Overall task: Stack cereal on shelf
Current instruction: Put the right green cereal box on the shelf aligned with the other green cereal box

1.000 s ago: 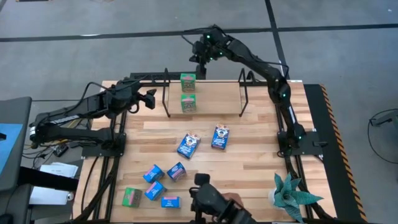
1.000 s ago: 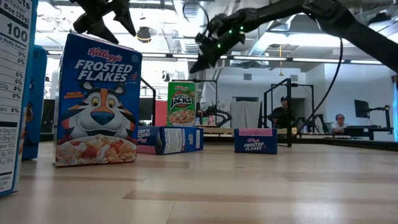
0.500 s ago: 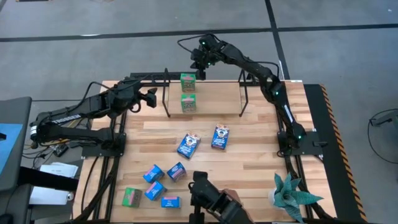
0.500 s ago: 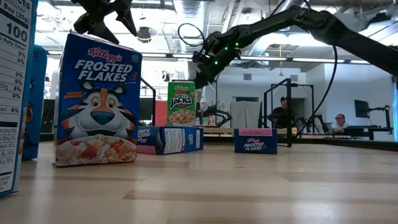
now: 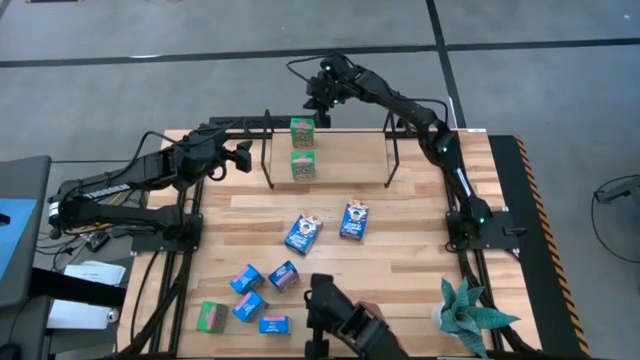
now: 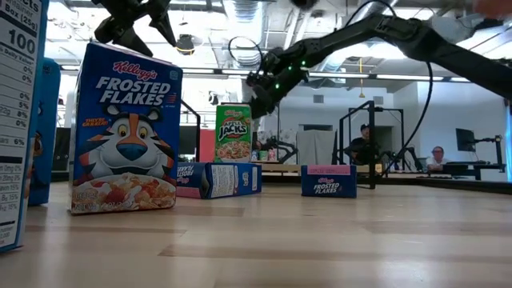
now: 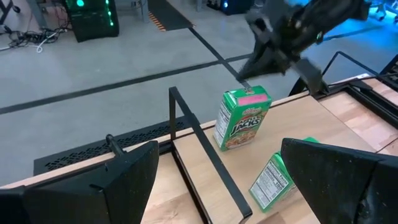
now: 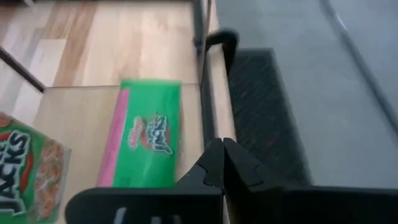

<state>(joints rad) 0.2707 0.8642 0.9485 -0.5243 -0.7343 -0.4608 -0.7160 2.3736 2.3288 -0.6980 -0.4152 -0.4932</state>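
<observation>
The shelf (image 5: 350, 152) is a light board between black wire uprights at the table's far edge. One green cereal box (image 5: 302, 129) stands upright at its far edge, and a second green box (image 5: 303, 166) sits nearer on the board. My right gripper (image 5: 321, 106) is shut and points down just beyond the far box's top (image 8: 146, 149). My left gripper (image 5: 243, 158) is open and empty, left of the shelf, facing both green boxes (image 7: 242, 118). Dark blue boxes (image 5: 303, 232) and light blue boxes (image 5: 248, 280) lie on the tabletop. My right gripper's shut fingertips (image 8: 219, 155) stand over the shelf's far wire rail, beside the far top edge of the upright green box (image 7: 252, 98). I cannot tell whether they touch the box.
A second dark blue box (image 5: 354, 220), more light blue boxes (image 5: 273, 324) and a green box (image 5: 210, 316) lie toward the near left. A potted plant (image 5: 470, 312) stands at the near right corner. A Frosted Flakes box (image 6: 124, 128) stands near the low camera.
My right gripper has come down and slightly toward the table's left, close to the top of the upright green box at the shelf's far edge. The boxes have stayed where they were.
</observation>
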